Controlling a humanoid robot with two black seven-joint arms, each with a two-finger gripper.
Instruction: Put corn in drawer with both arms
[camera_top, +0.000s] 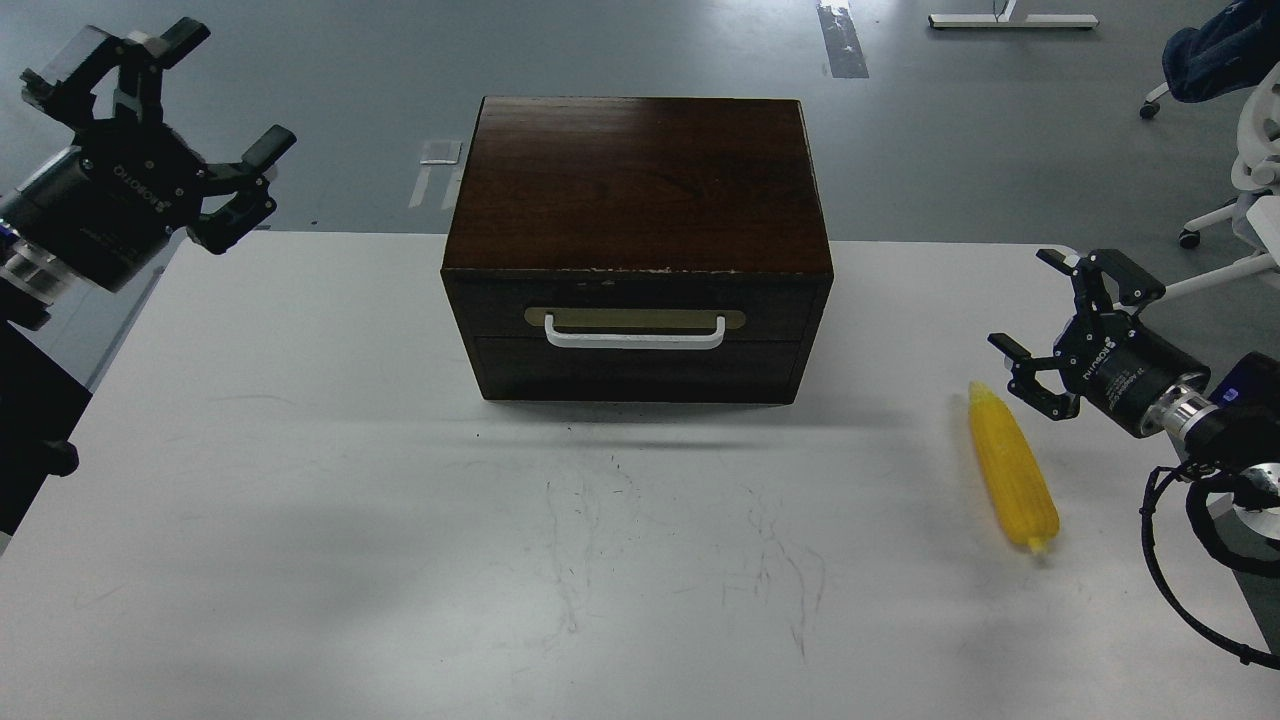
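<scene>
The yellow corn (1011, 467) lies on the white table (300, 500) at the right, its narrow tip pointing away from me. The dark wooden box (638, 190) stands at the table's middle back. Its drawer (636, 335) is shut, with the white bar handle (634, 335) on a beige plate facing me. My right gripper (1047, 318) is open and empty, just right of the corn's far tip. My left gripper (205, 95) is open and empty, raised high at the far left, well away from the box.
The table's back edge runs just behind the box front, and grey floor lies beyond. An office chair (1240, 130) stands at the far right. Faint scratch marks show on the table in front of the box.
</scene>
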